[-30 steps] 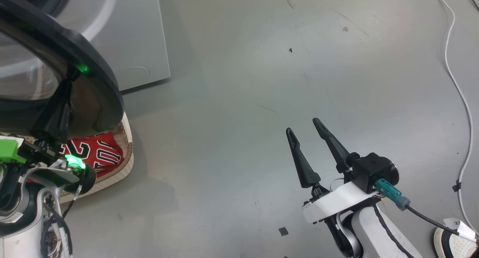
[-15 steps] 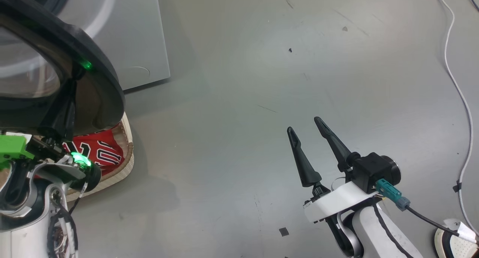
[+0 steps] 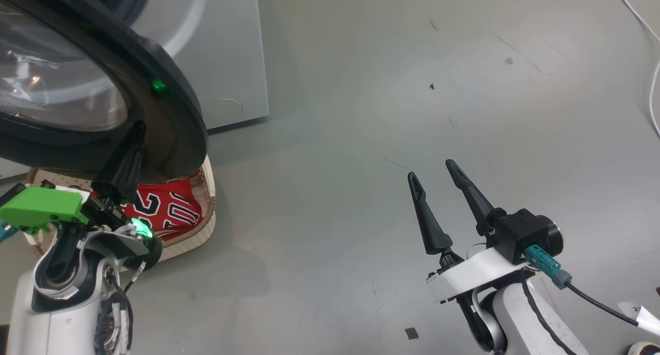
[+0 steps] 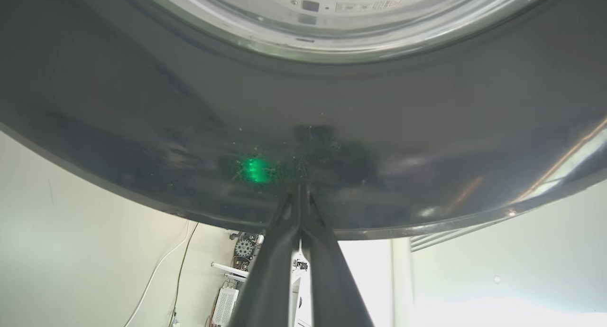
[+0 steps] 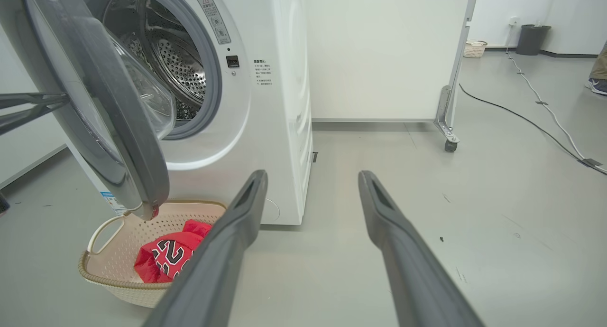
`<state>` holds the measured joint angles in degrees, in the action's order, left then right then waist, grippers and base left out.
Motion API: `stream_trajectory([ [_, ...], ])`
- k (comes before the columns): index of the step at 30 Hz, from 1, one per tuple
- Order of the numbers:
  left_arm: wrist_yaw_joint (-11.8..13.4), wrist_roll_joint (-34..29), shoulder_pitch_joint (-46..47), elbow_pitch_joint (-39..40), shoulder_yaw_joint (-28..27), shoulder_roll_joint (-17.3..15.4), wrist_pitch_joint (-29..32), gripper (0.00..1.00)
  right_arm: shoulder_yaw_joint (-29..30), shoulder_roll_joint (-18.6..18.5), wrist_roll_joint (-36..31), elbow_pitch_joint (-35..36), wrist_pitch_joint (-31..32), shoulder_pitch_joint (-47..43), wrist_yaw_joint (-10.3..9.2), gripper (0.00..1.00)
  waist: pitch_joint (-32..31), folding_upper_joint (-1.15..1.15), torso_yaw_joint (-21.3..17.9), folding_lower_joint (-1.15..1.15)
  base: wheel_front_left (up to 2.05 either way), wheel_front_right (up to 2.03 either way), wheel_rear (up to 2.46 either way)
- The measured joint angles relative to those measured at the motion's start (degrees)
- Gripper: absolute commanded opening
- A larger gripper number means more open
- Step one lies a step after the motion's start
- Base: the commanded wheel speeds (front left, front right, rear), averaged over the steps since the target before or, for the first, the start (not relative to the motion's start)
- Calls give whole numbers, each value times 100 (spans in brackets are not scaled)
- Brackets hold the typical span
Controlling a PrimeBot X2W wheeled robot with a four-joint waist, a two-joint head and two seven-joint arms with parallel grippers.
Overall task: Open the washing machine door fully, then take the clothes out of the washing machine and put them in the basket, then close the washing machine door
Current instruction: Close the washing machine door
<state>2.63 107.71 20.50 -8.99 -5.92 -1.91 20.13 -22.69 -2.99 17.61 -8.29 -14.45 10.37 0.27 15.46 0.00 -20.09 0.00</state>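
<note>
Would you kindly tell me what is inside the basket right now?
The clothes, bunched red fabric with dark-and-white lettering, lie in the basket. Anything beneath them is hidden, and in the head view the washing machine door covers part of the basket's inside.

In the head view, the big white boxy front-loading washing machine stands at eleven o'clock. Its large round black-rimmed glass door hangs out at ten o'clock, above the small cream perforated plastic basket, which sits on the floor at eight o'clock. The bright red jersey clothes lie in the basket. The left gripper, at eight o'clock, has its tips against the outer face of the door's rim. The right gripper is at four o'clock, well apart from the machine. In the right wrist view, a flat white wheeled panel stands at twelve o'clock, behind the machine.
</note>
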Motion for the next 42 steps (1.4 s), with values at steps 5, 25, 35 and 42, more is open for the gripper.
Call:
stream_trajectory([
  [5, -178, -567, -155, -146, 261, -103, 45, 0, 101, -2, -54, -26, 0, -15, 9, 100, -148, 0, 303, 0, 0, 0, 0],
  [25, -881, -4091, -671, 25, 1340, -1308, -1054, 0, 586, -145, -79, 3, 0, -190, 18, 100, -662, 0, 1430, 0, 0, 0, 0],
  [35, -900, -5498, -938, 169, 1488, -1536, -2206, 0, 658, -152, -123, 64, 0, -284, 44, 100, -893, 0, 1804, 0, 0, 0, 0],
  [42, -870, -6144, -1242, 181, 1566, -1545, -2824, 0, 648, -144, -158, 68, 0, -356, 114, 100, -987, 0, 1928, 0, 0, 0, 0],
])
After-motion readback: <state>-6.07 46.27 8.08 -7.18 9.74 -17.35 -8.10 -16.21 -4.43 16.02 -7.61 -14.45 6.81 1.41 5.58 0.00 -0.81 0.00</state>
